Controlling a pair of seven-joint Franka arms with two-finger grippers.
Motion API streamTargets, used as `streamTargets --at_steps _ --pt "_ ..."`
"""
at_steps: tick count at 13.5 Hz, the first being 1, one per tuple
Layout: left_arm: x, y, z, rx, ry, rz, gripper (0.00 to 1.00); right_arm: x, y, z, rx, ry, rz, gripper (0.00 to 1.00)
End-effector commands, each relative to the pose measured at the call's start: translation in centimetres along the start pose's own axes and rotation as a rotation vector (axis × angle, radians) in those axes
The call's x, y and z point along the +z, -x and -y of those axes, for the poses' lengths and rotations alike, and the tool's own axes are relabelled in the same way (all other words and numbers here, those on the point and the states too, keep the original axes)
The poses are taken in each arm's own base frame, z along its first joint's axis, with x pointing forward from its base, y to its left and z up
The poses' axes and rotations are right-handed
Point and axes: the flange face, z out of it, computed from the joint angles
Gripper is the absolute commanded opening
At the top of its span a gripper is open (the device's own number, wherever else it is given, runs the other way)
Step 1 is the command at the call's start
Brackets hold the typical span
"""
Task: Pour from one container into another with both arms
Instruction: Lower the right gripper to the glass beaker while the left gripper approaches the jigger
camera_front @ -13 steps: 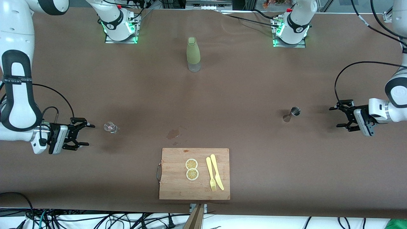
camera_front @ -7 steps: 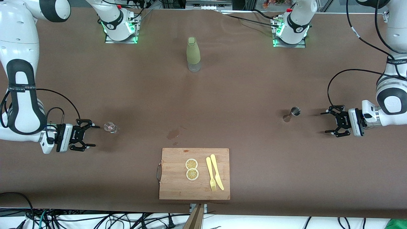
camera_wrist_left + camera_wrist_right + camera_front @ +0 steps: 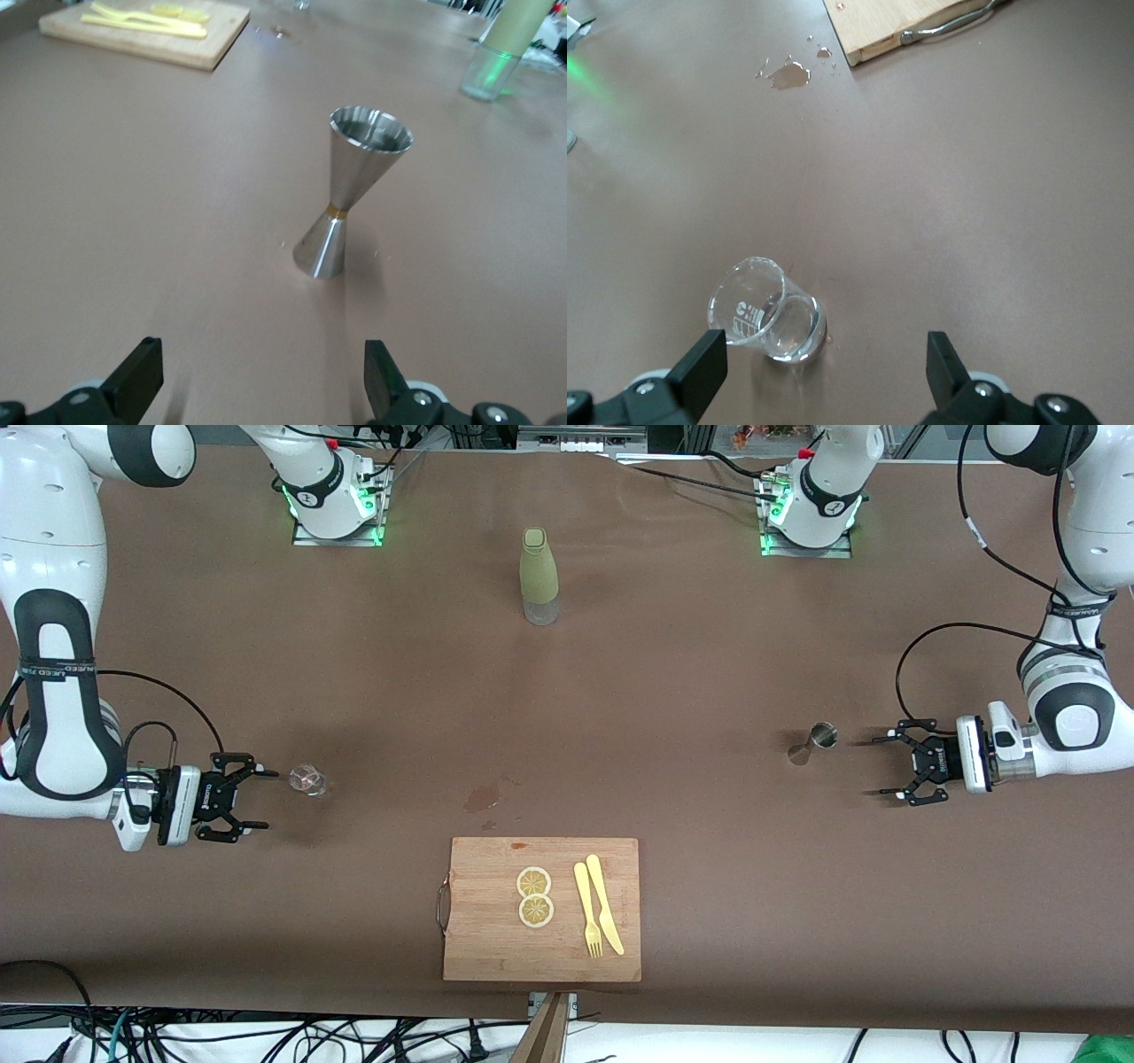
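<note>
Left pincer [image 3: 889, 765] agape near upright shiny hourglass jigger [image 3: 816, 741]; right pincer [image 3: 260, 802] likewise agape.

A wide table under a matte brown cloth [image 3: 673, 691] fills the scene, evenly lit from above. Along its near edge, black and white cables [image 3: 266, 1036] tangle over a pale floor. Green lights [image 3: 376, 509] glow at its top edge.

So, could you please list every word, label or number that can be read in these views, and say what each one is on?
No text can be read with certainty.
Black band on the right arm: white lettering, too small to read.
Right gripper: white marking on its body, too small to read.
Small clear glass: white printed marks on its wall, too blurred to read.
Steel jigger, olive-green bottle, cutting board: none seen.
</note>
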Motion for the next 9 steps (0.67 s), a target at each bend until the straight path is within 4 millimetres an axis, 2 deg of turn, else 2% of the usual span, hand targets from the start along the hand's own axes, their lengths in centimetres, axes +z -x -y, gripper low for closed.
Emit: streamTargets --at_steps 1,6,9 --pt "1.9 0.5 0.1 0.066 0.033 -0.102 1.0 0.2 0.5 -0.1 -0.078 -0.008 -0.068 1.0" --pt "6.3 -0.1 -0.3 0.146 0.107 -0.216 1.0 -0.1 2.4 0.4 -0.177 -0.043 -0.127 1.0" --pt "7.7 -0.3 -0.3 0.187 0.119 -0.239 1.0 0.1 5.1 1.0 -0.238 -0.078 -0.205 1.0"
